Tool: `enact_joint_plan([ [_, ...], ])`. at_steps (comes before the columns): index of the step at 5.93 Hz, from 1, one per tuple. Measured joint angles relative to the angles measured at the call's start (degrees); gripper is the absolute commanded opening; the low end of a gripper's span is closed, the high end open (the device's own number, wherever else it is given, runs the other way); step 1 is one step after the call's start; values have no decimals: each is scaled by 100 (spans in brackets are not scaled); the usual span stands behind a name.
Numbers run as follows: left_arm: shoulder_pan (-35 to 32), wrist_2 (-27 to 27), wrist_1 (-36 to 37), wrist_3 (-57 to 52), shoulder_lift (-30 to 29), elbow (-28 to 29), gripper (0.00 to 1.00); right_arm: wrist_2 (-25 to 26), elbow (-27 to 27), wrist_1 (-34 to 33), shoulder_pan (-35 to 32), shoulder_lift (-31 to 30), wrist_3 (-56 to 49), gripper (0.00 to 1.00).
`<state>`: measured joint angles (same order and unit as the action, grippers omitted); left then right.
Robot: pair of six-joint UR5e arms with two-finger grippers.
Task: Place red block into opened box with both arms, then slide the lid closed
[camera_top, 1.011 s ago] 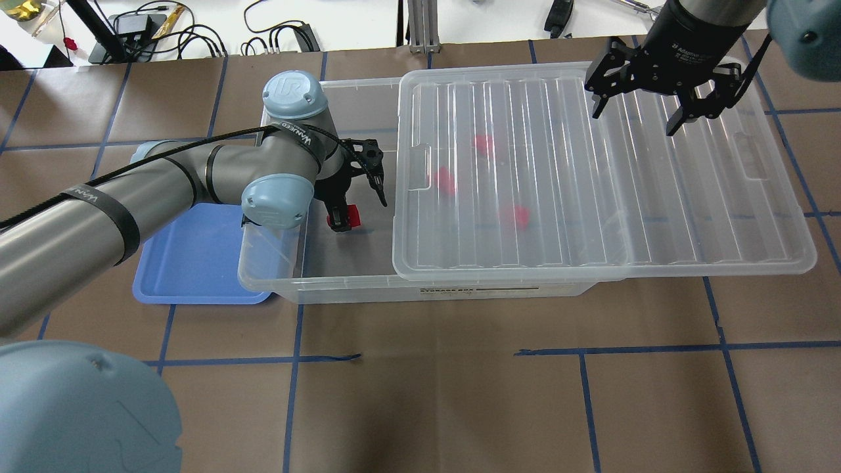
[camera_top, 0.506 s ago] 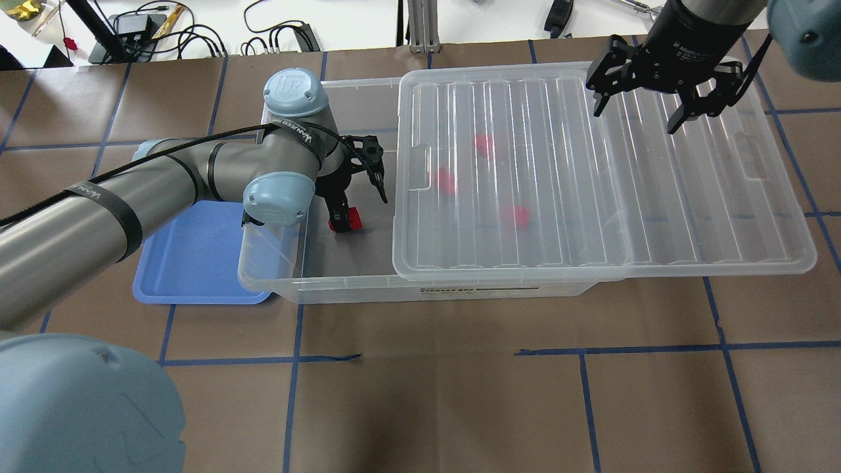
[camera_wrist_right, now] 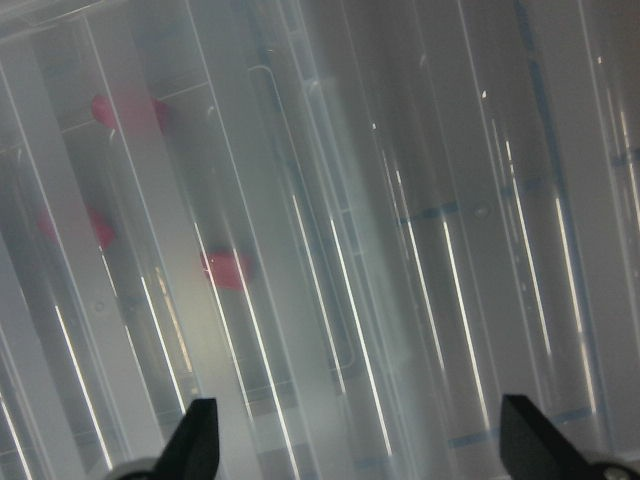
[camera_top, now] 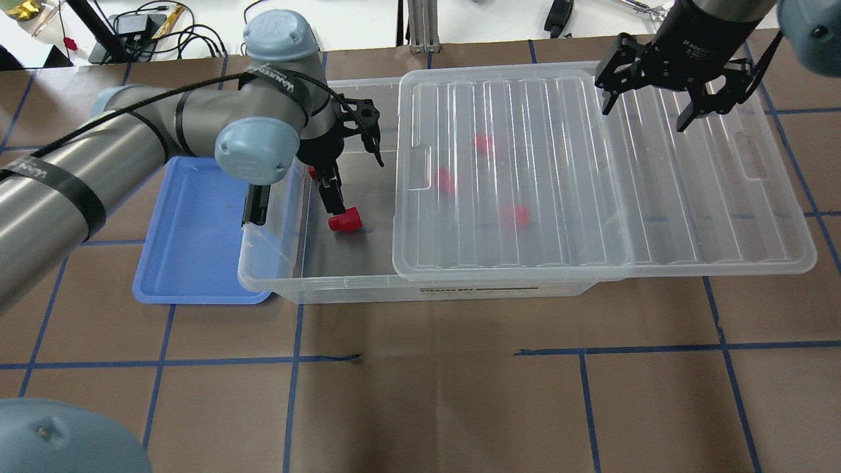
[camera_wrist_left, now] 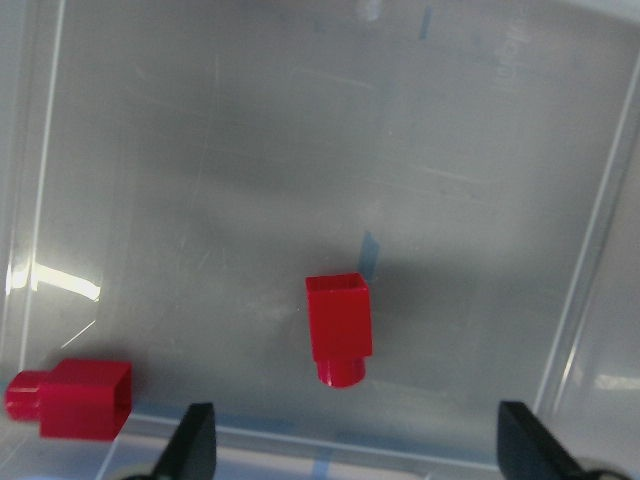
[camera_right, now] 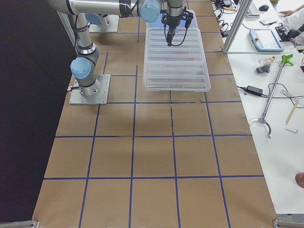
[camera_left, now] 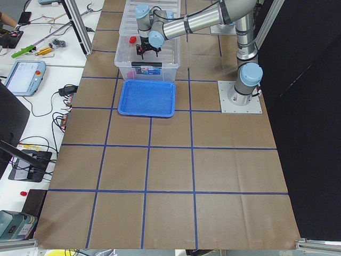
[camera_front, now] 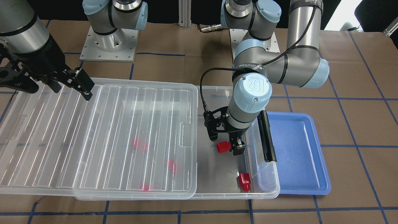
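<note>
Over the box's uncovered end, left gripper (camera_top: 358, 187): jaws spread and holding nothing. It has lifted off the red block (camera_top: 345, 220) that it clamped at floor level half a second before. That block now lies free on the floor of the box (camera_top: 341, 289), so placement reads as done and sliding the lid (camera_top: 657, 197) shut is what remains. Right gripper (camera_top: 644, 117): fingers apart, empty, poised above the lid's overhanging part, apparently clear of it. Count: red blocks, five, all in the box, two in the open end and three under the lid; box, one; lid, one; blue tray (camera_top: 197, 263), one, beside the box.
</note>
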<state>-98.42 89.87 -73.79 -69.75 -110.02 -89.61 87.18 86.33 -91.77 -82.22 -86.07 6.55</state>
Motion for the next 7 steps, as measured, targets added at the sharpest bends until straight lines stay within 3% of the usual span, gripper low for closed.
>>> enact_joint_plan([
  [2,-31,-32,-722,44,634,426,99,135,105,-109,1275,127,-1719,100],
  [4,-29,-8,-877,928,894,422,99,150,524,-1028,2578,578,-3185,100],
  [6,21,57,-904,2446,1292,317,99,396,954,-1929,3035,847,-3759,100],
  [7,45,87,-845,3491,1399,303,99,468,1070,-2010,3069,869,-3778,100],
])
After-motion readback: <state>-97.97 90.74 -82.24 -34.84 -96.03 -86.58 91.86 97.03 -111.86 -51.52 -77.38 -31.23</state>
